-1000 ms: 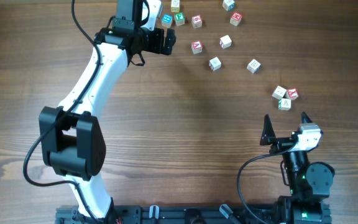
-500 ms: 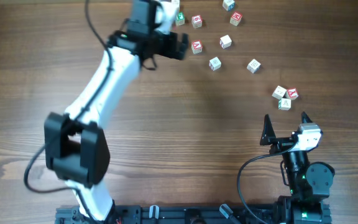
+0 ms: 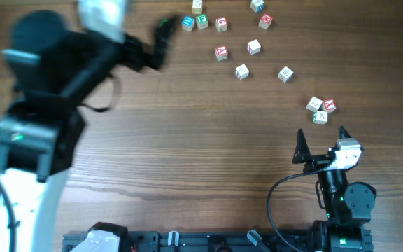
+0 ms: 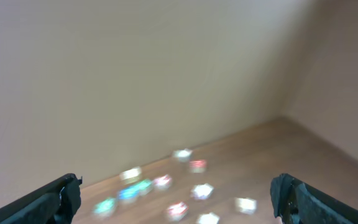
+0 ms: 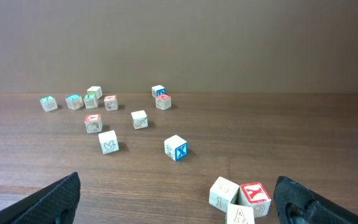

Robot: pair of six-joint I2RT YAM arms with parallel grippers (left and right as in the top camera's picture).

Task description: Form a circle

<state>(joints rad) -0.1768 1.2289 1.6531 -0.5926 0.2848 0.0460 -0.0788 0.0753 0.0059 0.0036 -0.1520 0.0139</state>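
While the alphabet cubes (image 3: 254, 47) lay strewn in a loose arc beyond the right gripper (image 3: 322, 136), no ring was closed yet. That gripper and the blurred left gripper (image 4: 179, 198), far to its left, both gaped empty. The next move probably called for drawing the left arm back from the cubes.

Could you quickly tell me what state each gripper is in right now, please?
Left gripper: open, holding nothing.
Right gripper: open, holding nothing.

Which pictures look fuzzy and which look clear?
Overhead: the left arm is smeared into a blur, but the blocks and the right hand are sharp. Left wrist: everything but the gripper fingers is fuzzy, and the blocks are just soft pale blobs. Right wrist: clear enough to read the blue X block, with even light and only faint shadows.
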